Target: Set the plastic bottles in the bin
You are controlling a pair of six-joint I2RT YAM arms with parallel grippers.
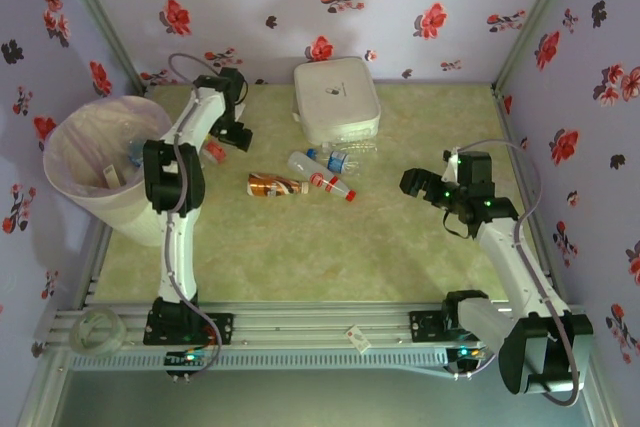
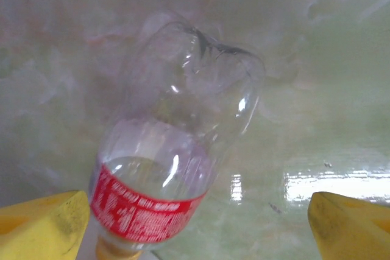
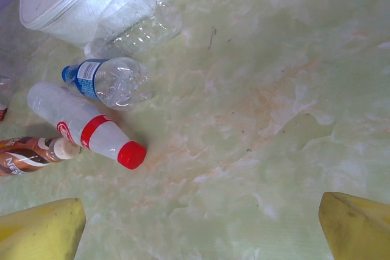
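Note:
A clear bottle with a red label (image 2: 159,168) lies on the table between the yellow fingers of my open left gripper (image 2: 195,229), close to the left fingertip (image 2: 46,226). From above, this bottle (image 1: 213,152) sits just right of the bin (image 1: 70,147), a white bucket with a pale bag and bottles inside. Mid-table lie a brown-wrapped bottle (image 1: 272,185), a white red-capped bottle (image 3: 85,127), a blue-labelled bottle (image 3: 113,81) and a crumpled clear one (image 3: 137,19). My right gripper (image 1: 420,185) hangs open over bare table, right of them.
A flat white square box (image 1: 336,99) stands at the back centre, with the crumpled clear bottle against its front. Floral walls close the table on three sides. A roll of tape (image 1: 98,328) lies on the rail at the near left.

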